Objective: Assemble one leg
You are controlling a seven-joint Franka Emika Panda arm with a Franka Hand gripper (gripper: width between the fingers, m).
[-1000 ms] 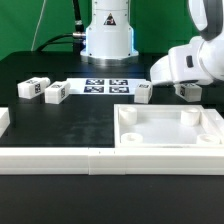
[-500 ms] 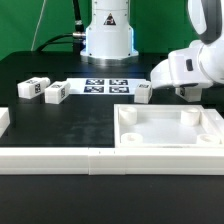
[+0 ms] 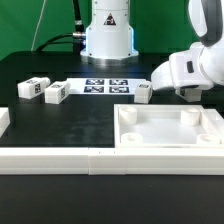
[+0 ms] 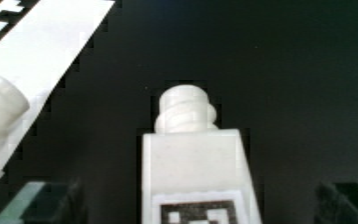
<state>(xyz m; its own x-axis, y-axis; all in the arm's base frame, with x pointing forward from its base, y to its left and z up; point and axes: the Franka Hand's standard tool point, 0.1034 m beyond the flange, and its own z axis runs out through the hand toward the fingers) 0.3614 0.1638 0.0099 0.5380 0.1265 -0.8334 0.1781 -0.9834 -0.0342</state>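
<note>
My wrist view shows the leg (image 4: 194,150) lying on the dark desk (image 4: 291,80) between the fingers of my open hand (image 4: 190,200), touching neither. The exterior view shows it under my gripper, just past the far edge of the panel (image 3: 165,140), with bare desk beyond.

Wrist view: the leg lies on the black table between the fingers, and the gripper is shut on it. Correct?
Not shut. The wrist view shows the leg lying on the black table between the fingers, with a gap on each side: the gripper is open.
</note>
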